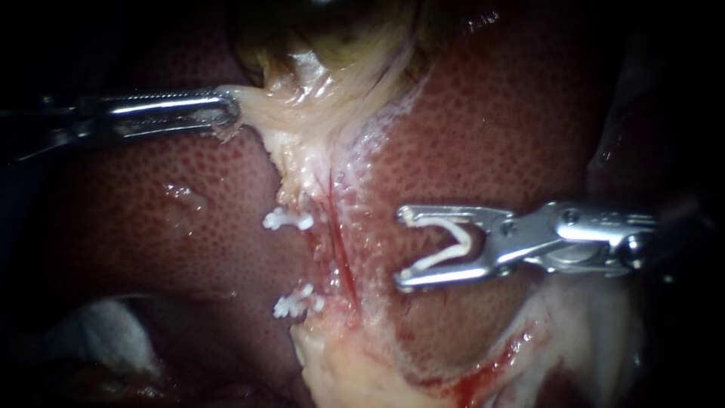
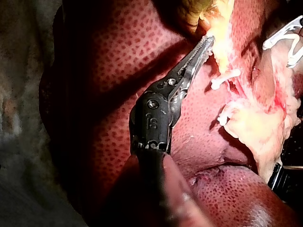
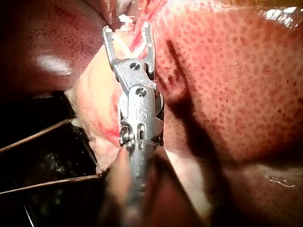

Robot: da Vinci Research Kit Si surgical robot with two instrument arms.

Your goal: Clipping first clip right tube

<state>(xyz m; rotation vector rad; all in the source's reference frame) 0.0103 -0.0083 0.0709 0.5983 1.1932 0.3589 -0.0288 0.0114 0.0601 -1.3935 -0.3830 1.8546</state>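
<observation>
The only thing carrying a load is my right instrument [image 1: 400,248]. Its jaws stand wide apart with an open clip [image 1: 472,240] seated between them, one white leg lying along each jaw. The mouth of the clip faces left, toward the strip of pale tissue [image 1: 302,113] that runs down the liver [image 1: 491,136].

The right tube [image 1: 343,264] shows as a thin red strand within that strip. It is bare, and the open clip sits just to its right, apart from it. Left of the strand, two closed white clips are already on the strip: an upper clip [image 1: 287,221] and a lower clip [image 1: 297,304].

My left instrument [image 1: 226,113] has its jaws pinched on the far end of the pale tissue, just below the gallbladder [image 1: 325,23].

The gallbladder is dark and cut off at the far edge. At the near left lies a whitish patch [image 1: 106,332], too dim for me to make out.
</observation>
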